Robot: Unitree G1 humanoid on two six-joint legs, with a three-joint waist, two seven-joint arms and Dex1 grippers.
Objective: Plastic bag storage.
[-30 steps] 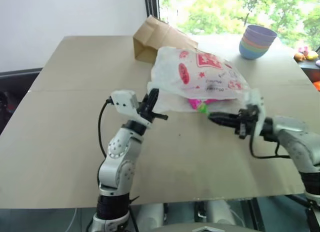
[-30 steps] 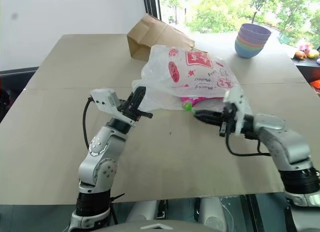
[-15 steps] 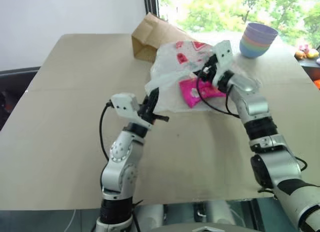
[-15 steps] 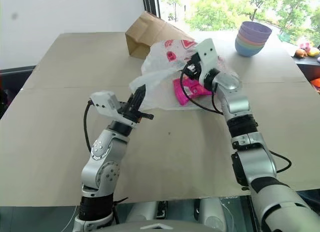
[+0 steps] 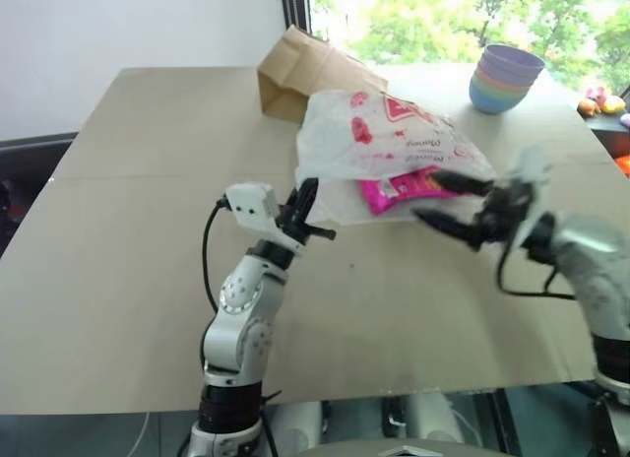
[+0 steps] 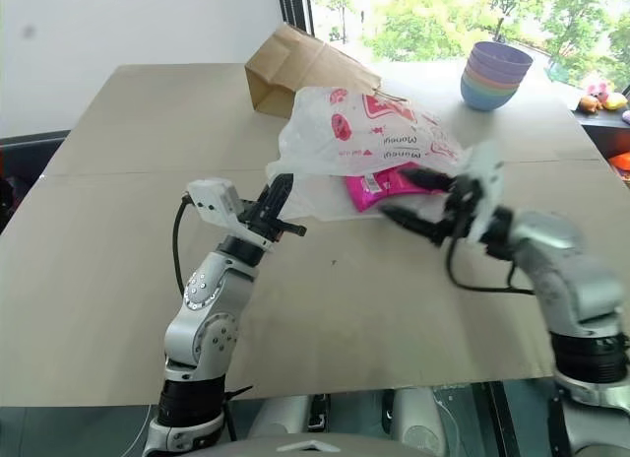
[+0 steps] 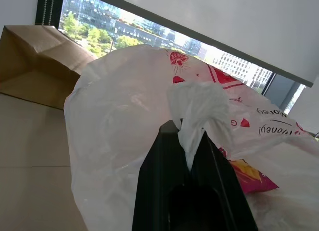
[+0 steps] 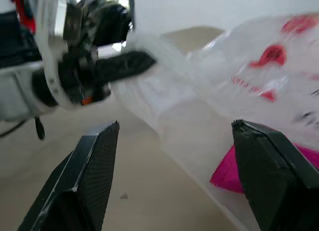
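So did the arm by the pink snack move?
Yes. The right end effector rose a little and is now beside the white plastic bag.

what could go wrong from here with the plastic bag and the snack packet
1. The left end effector pinches only a thin twist of the plastic bag; a pull could probably tear or slip it.
2. The magenta snack packet sticks out at the bag's open side; lifting might spill it onto the table.
3. The right end effector is open beside the packet, holding nothing; closing here could catch the packet rather than the film.
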